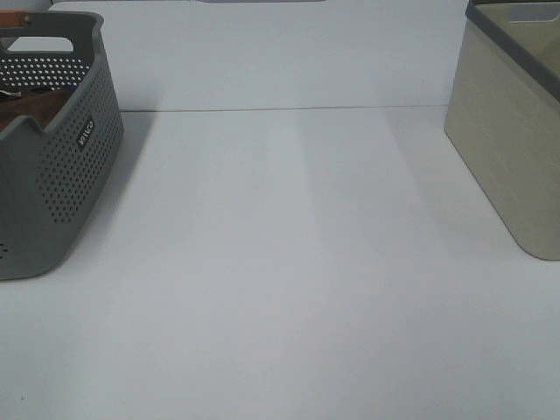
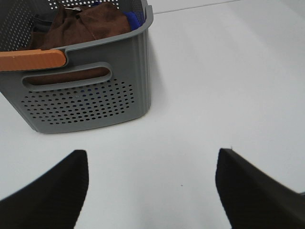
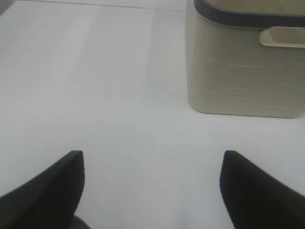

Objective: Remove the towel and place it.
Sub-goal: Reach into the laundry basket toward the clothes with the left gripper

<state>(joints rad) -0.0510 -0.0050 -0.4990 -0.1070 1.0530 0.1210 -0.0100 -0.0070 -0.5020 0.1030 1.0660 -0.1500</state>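
Note:
The dark-brown towel (image 2: 81,24) lies bunched inside the grey perforated basket (image 2: 81,105), which stands at the left edge of the exterior high view (image 1: 61,175); a strip of the towel (image 1: 31,109) shows over its rim there. My left gripper (image 2: 152,191) is open over bare table, short of the basket's handle end, with nothing between its fingers. My right gripper (image 3: 152,191) is open too, hovering over the table in front of the beige bin (image 3: 243,62). Neither gripper appears in the exterior high view.
A blue item (image 2: 135,18) sits beside the towel in the basket, whose end carries an orange handle (image 2: 31,60). The beige bin with a dark rim (image 1: 507,131) stands at the right. White table (image 1: 289,262) stretches between the two containers.

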